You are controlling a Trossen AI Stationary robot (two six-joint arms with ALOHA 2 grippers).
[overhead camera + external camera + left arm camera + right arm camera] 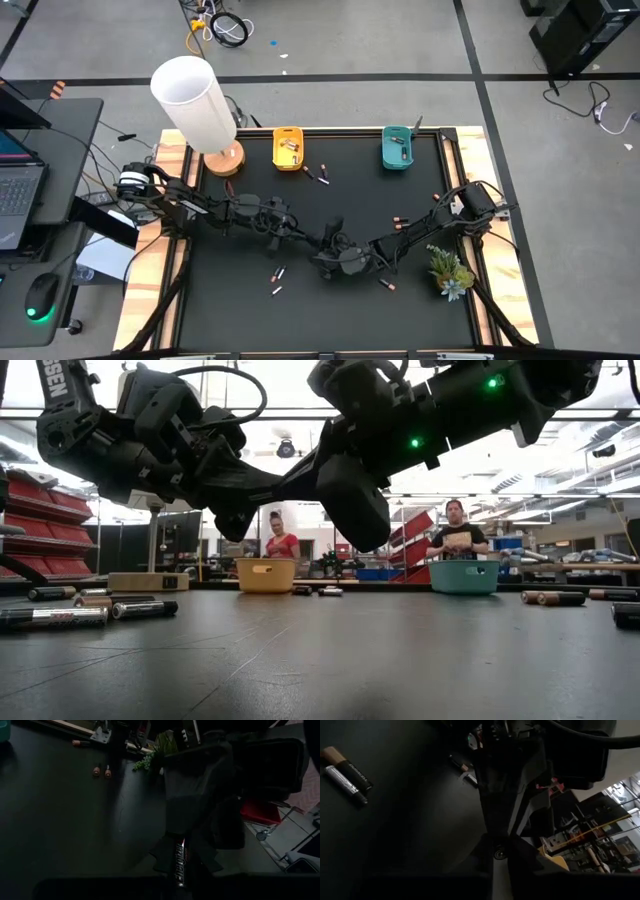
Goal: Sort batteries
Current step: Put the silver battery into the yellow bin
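Observation:
Above the middle of the table my left gripper (318, 240) and my right gripper (336, 252) meet tip to tip. Both are shut on one dark battery (180, 862) with a red band and white lettering. Loose batteries lie on the black mat: three near the front left (277, 280), one near the front right (387, 285), a pair toward the right (400, 221), and two by the yellow bin (316, 175). The yellow bin (288, 148) and the teal bin (398, 148) stand at the far edge, each with batteries inside. My left gripper pinches the battery's near end (180, 879) between its two fingers, coming level from the table's left. The battery lies along the fingers, clear of the table. The contact itself is cut off at the picture's bottom edge. My right gripper closes on the battery's other end (181, 845), one finger (162, 855) on each side. It comes nearly level from the table's right, facing my left gripper. The battery's end face (497, 852) shows between its fingers.
A white lamp (195, 100) on a wooden base stands at the far left corner. A small green plant (450, 270) sits at the right edge. Two people (280, 540) stand in the room beyond the far edge.

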